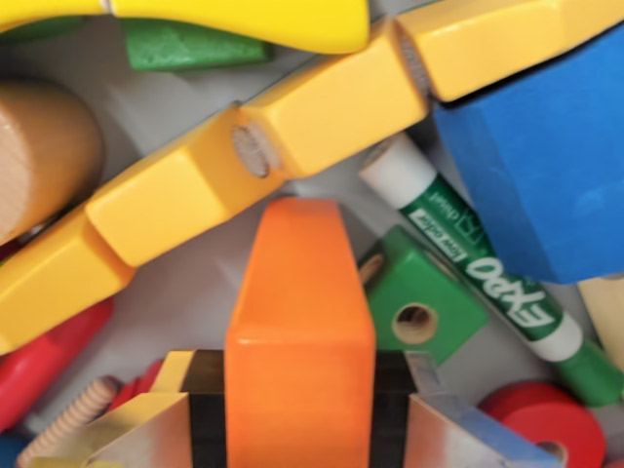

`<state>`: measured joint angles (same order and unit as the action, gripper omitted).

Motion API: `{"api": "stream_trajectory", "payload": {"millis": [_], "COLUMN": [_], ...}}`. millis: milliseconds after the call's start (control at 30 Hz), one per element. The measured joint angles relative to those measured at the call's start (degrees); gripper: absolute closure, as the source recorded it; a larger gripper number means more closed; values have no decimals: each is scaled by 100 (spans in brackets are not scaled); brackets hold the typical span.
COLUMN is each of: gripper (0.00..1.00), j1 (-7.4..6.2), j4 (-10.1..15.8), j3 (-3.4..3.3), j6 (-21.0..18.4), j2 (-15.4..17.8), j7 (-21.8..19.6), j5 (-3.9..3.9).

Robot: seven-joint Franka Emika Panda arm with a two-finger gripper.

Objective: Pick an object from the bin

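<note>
A tall block point(299, 331) stands between the tool's point(299, 414) two pads. Behind it a chain of linked blocks point(244, 156) runs diagonally. At the wrist view's right lies a marker point(478, 268), a holed cube point(424, 307) beside it.

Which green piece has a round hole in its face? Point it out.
The green block beside the orange block held in the claw. The green piece at the top shows no hole.

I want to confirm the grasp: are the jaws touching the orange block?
Touching. In the wrist view, the gripper has one metal jaw pressed flat against each side of the orange block, with no gap visible on either side.
</note>
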<state>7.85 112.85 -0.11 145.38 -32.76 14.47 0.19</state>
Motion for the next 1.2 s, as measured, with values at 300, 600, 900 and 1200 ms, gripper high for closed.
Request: {"api": "stream_trajectory", "payload": {"millis": [300, 600, 900, 1200], "gripper": [100, 100, 100, 100], "j1": [0, 0, 0, 0], "j4": [32, 54, 47, -47], "j3": [0, 0, -1, -1], "j6": [-194, -501, -876, -1321], "j2": [227, 559, 929, 1285], "j7": [0, 0, 0, 0], "j5": [0, 0, 0, 0]}}
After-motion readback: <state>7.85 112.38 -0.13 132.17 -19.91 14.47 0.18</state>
